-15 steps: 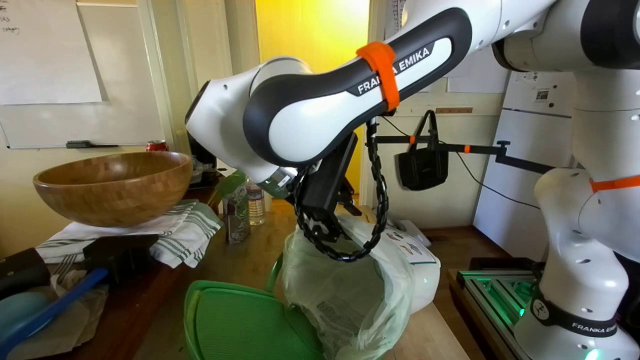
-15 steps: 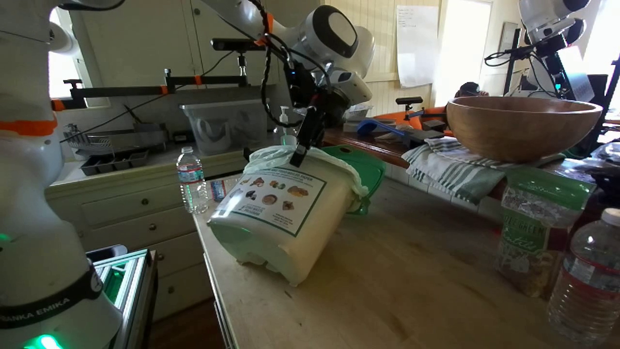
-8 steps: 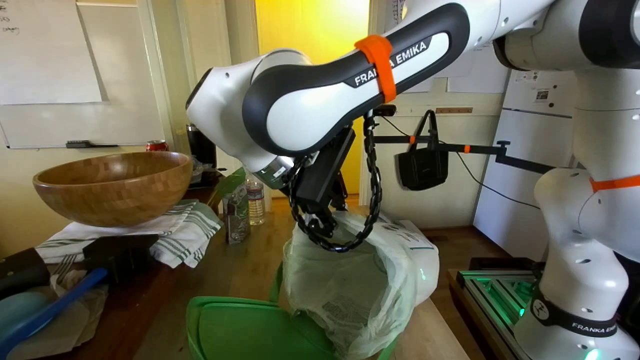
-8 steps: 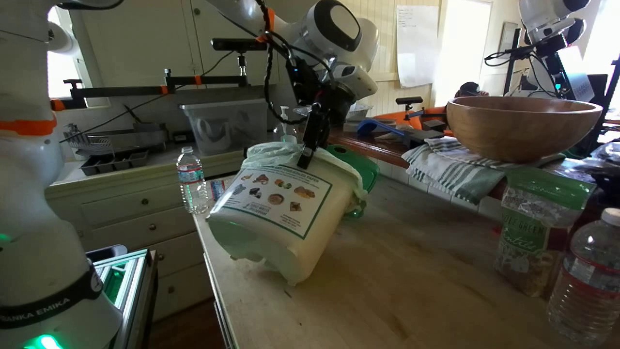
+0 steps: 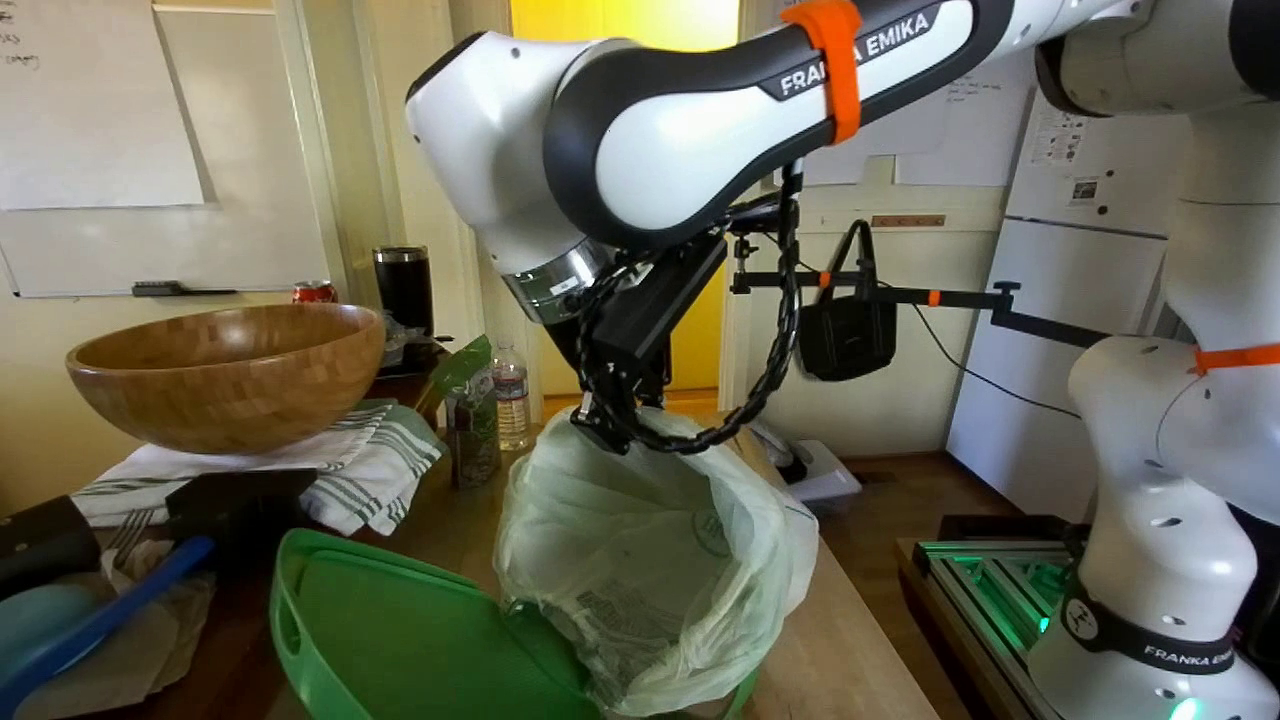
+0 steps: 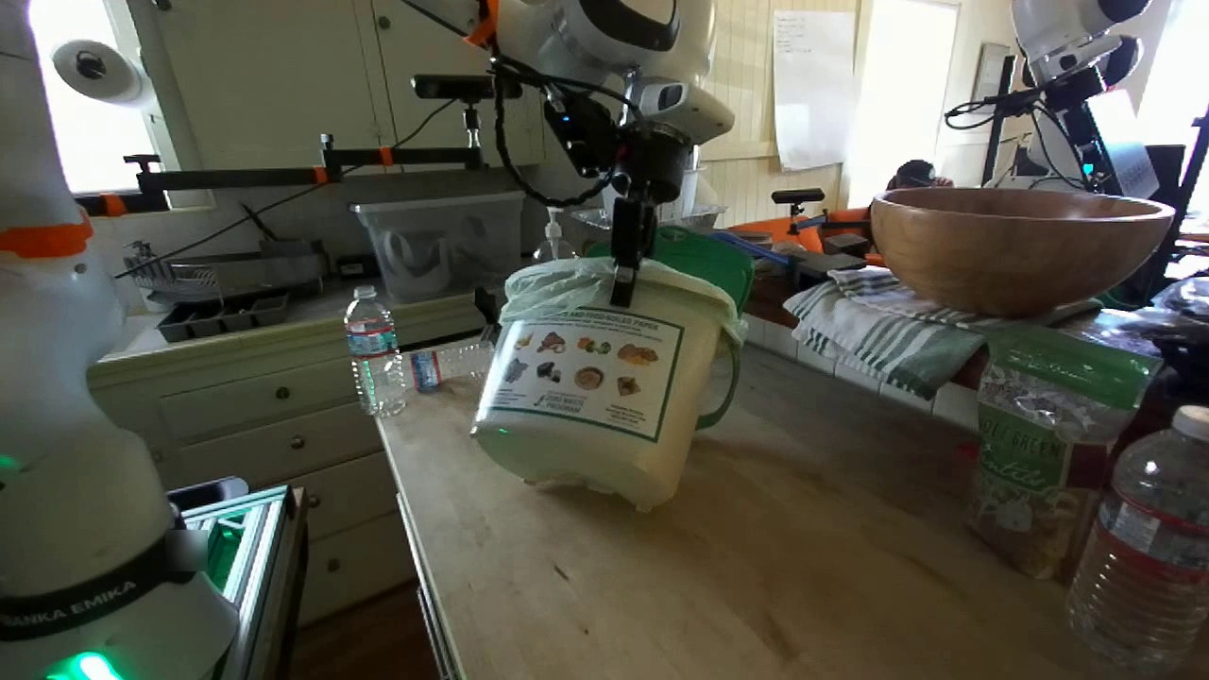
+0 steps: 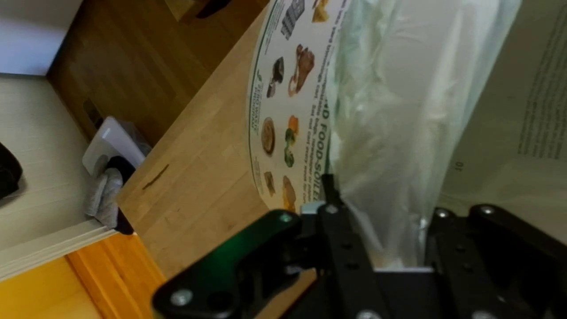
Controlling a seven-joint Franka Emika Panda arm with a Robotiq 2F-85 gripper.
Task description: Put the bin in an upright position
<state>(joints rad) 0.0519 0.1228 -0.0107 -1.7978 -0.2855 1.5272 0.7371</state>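
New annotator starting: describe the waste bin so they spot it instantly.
In an exterior view, find the wooden table, then the robot arm above it. Its jaws are shut on the tilted waste bin. It's white with an open green lid, unlike the clear water bottles nearby.

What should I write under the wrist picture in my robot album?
Robot hand gripping the bin by its rim, with the pale bag draped over it.

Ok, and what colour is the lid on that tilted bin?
Green. The lid shows best in an exterior view, swung open.
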